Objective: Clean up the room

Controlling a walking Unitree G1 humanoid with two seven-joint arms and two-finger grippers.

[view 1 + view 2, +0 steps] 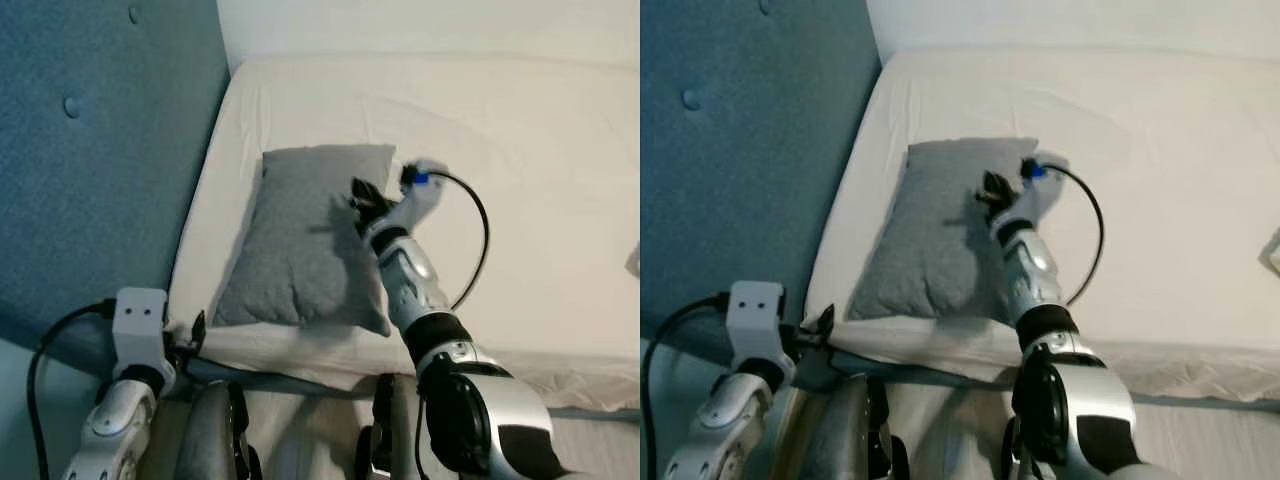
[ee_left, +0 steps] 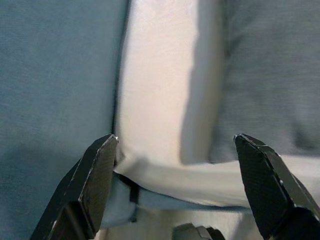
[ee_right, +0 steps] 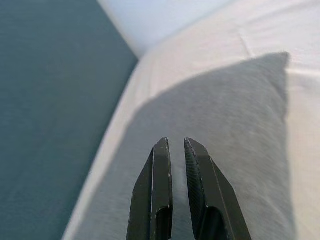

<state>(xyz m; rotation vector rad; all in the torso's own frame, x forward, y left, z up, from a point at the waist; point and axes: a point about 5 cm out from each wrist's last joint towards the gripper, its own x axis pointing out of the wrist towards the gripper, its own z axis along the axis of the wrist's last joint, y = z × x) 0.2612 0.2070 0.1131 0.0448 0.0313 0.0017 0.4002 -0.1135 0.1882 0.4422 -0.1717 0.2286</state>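
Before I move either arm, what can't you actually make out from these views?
- Right gripper over the grey pillow: fingers nearly together, but whether they touch or pinch the fabric is unclear; the right arm hides it in the eye views.
- Pale object at the bed's right side: cut off by the picture edge, unidentifiable.
- Bed: far right end beyond the edge.
- Floor beside the bed: hidden behind the robot's body.
- Left gripper: open, holds nothing.

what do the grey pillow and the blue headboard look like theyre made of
Grey pillow: seemingly woven fabric, matte and heathered, with soft creases and a plump, filled shape. Blue headboard: likely upholstered cloth, matte teal, with tufted buttons dimpling a padded surface. The exact fibres cannot be told.
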